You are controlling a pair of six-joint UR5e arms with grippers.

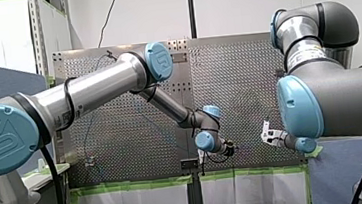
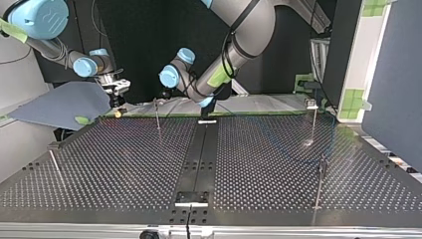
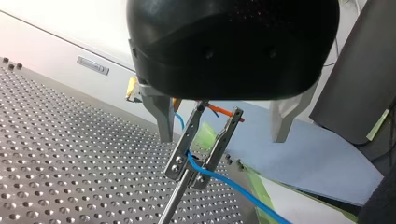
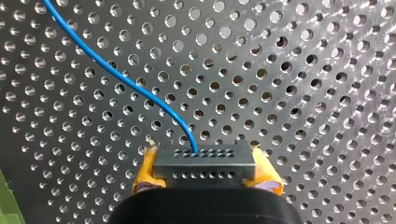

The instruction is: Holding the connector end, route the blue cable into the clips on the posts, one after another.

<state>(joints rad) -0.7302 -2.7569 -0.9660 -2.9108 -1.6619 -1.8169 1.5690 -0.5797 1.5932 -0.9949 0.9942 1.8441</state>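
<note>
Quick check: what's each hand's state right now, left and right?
Left hand: open, holding nothing; a clip carrying the blue cable stands ahead of it.
Right hand: closed on the connector.

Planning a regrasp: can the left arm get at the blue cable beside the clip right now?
Likely yes: my left arm's jaws stand open with the clip between them, and the blue cable leaves the clip bare, nothing covering it.

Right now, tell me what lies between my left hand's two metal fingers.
In the left wrist view, a forked metal clip on a thin post stands between the fingers of the open left hand, with the thin blue cable threaded through it.
</note>
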